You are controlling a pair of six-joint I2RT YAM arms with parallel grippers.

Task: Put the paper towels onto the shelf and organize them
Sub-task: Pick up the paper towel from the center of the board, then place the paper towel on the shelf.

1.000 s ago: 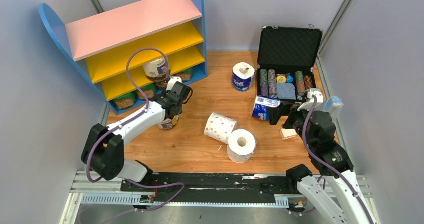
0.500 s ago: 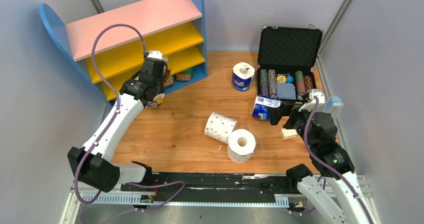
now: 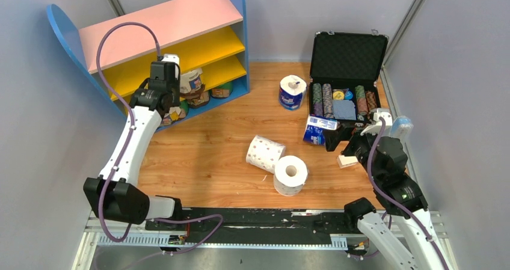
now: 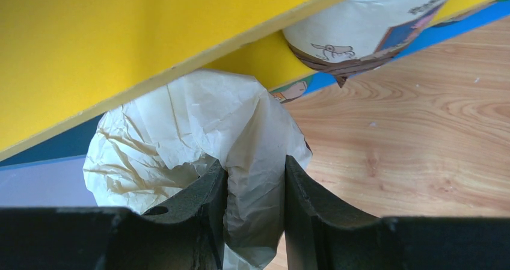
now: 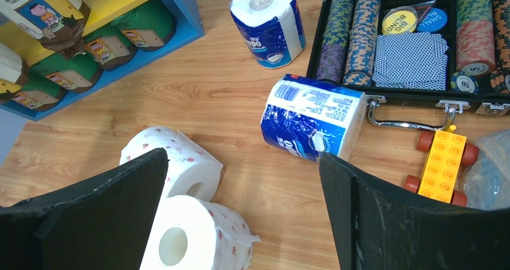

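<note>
You had moved the left tool (image 4: 252,204) along the front of the shelf (image 3: 156,20), carrying a cream-wrapped roll (image 4: 192,138) with it; a second before, that tool was already close to the shelf, and by this moment it sat at the shelf's lower front edge. That meant one more roll was about to be stored, though it was not yet released. The left wrist view showed what the overhead could not: the tool's fingers (image 4: 307,204) were pinching the crumpled wrapper at the top of the roll, not its body, and a yellow board (image 4: 120,35) of the shelf passed close over it, with another cream printed roll (image 4: 367,23) already standing just beside it on the shelf. From above, your arm hid that grip. The right tool (image 5: 240,222) had not moved and stood spread wide, holding nothing, near the black case (image 3: 349,59). Its wrist view gave the remaining work clearly: a blue-printed roll (image 5: 313,125) lying on its side against the case, another blue-printed roll (image 5: 267,20) upright between the case and the shelf, and two red-patterned white rolls (image 5: 186,240) touching each other, farther from the shelf.
</note>
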